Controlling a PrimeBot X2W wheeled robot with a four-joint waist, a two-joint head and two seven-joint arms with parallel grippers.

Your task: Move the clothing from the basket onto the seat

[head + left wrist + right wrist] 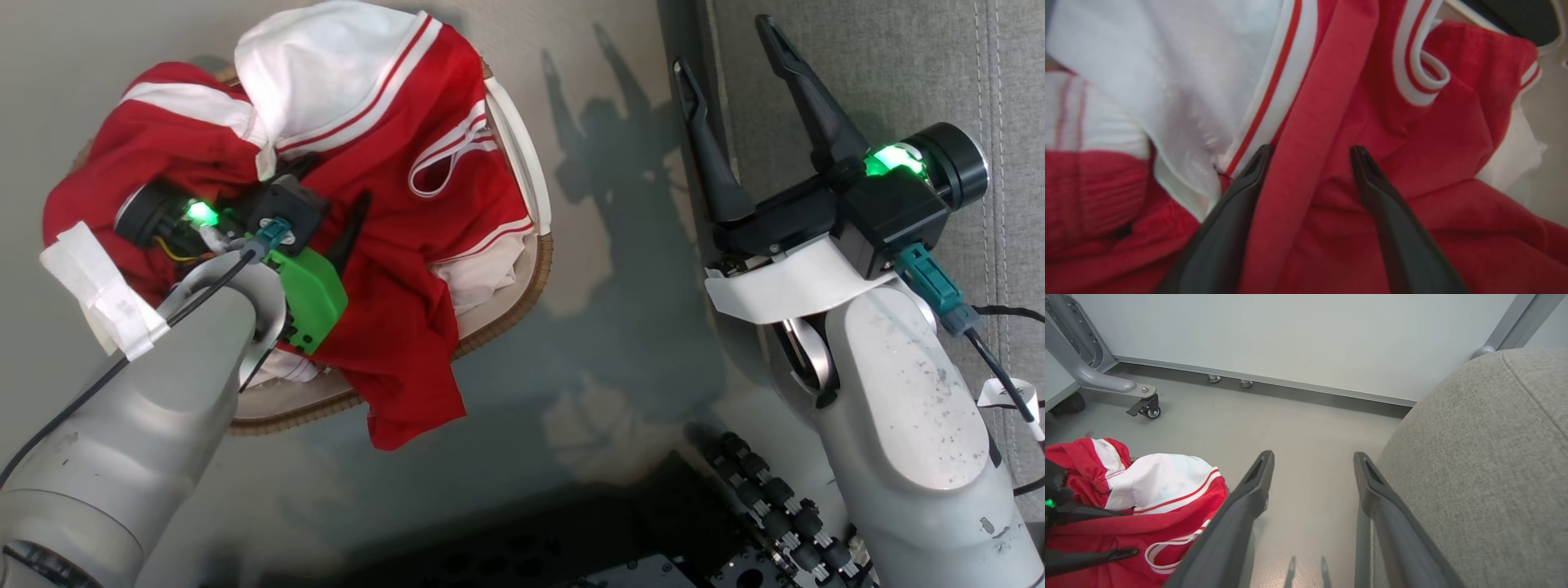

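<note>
**Head view.** The clothing (384,163) lies heaped in the basket (540,269), which stands on the floor (604,245) on the robot's left. The heap covers most of the basket, and 1 red end hangs over the near rim onto the floor. The left gripper (336,196) is down in the middle of the heap. The right gripper (722,45) is spread wide with nothing in it, and hovers at the edge of the seat (898,82), well apart from the basket.

**Left wrist view.** The left gripper's 2 fingers stand apart, with a raised red fold running up between them, next to the white panel and its striped trim. The gripper has not yet clenched on the fold. The cloth looks soft, limp and light, and creases wherever it bunches. It will likely sag and trail once lifted rather than hold any shape. This thick red ridge looks like the best place to take hold, because pinching several layers there should hold better than a single thin edge. A grip here also stays clear of the white liner (522,155) at the rim.

**Right wrist view.** The right gripper's fingers are released and empty. They point over bare floor, just beside the rounded grey edge of the seat. The clothing sits low on the left.
</note>
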